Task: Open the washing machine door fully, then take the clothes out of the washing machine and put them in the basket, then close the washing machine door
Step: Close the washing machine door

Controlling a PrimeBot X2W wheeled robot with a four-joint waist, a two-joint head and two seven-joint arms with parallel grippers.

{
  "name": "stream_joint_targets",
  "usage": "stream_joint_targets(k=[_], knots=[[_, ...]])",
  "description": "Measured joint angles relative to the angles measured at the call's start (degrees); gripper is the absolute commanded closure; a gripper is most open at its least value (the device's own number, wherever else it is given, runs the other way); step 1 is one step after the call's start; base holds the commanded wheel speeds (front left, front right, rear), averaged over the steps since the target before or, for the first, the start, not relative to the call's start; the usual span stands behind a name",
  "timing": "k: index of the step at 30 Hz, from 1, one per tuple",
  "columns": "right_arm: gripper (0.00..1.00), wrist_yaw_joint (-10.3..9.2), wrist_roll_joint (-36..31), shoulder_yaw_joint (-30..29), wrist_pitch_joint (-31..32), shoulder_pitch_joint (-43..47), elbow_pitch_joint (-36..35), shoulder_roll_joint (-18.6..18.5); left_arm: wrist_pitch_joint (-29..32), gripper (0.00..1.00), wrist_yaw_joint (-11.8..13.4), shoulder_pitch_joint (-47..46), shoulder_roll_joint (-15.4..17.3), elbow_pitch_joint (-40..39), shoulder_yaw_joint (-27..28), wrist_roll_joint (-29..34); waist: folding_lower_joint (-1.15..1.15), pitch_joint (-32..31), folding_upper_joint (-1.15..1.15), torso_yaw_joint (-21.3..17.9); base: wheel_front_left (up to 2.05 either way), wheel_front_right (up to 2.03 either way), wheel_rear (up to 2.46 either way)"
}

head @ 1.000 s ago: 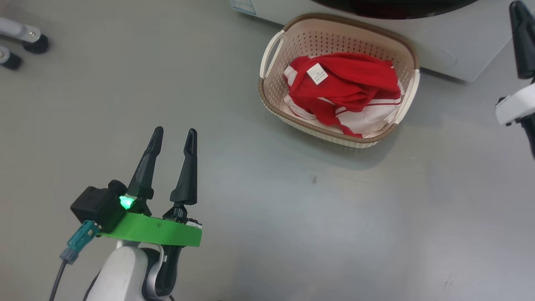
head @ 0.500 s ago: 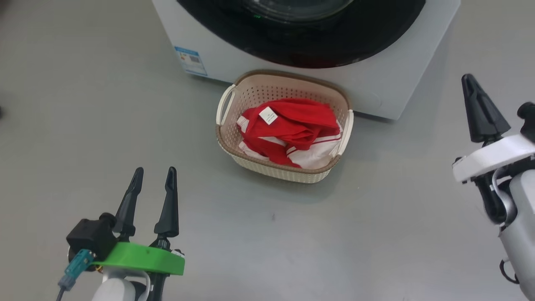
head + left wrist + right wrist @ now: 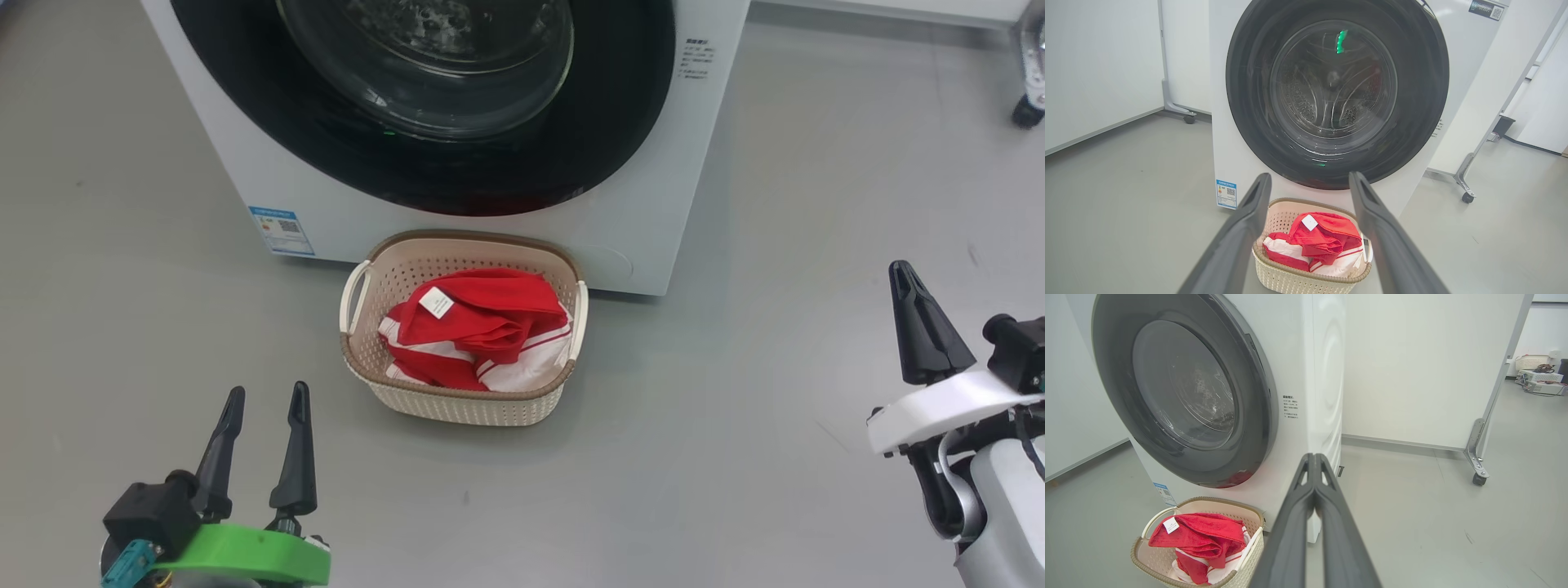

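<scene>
The white washing machine (image 3: 694, 163) stands ahead with its black-rimmed round door (image 3: 424, 82) shut against the front; the steel drum shows through the glass (image 3: 1333, 79). The red clothes (image 3: 473, 327) with white stripes and a label tag lie in the cream basket (image 3: 457, 400), which sits on the floor right before the machine. My left gripper (image 3: 263, 400) hovers open at the lower left, well short of the basket, holding nothing. My right gripper (image 3: 900, 273) is at the lower right, its fingers pressed together (image 3: 1314, 457) and empty.
Grey floor stretches around the basket. A blue sticker (image 3: 282, 230) marks the machine's lower front. White partition panels on castors (image 3: 1467, 197) stand beside and behind the machine. A castor (image 3: 1027, 110) shows at the far right.
The head camera has tilted up, so the machine's door and glass have come into the picture and the basket sits lower. Both grippers keep their states.
</scene>
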Motion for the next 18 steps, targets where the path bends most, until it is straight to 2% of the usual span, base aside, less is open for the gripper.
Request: stream_joint_targets(k=[7,12,18], knots=[[1.0,-1.02,-1.1,-2.4,0.0,5.0,-2.4,1.2,0.0,0.0,0.0,1.7,0.1,-0.3,1.5,0.3,0.0,-2.4,0.0,-3.9,0.0,0.0,0.0],[1.0,-2.53,-1.3,-4.6,0.0,8.9,-4.2,2.0,0.0,0.0,0.0,1.9,0.1,-0.3,1.2,0.4,0.0,-3.7,0.0,-5.9,0.0,0.0,0.0],[1.0,-2.53,-2.7,-4.9,0.0,11.3,-6.1,3.7,0.0,0.0,0.0,2.4,0.1,-0.3,2.3,0.4,0.0,-4.5,0.0,-7.3,0.0,0.0,0.0]])
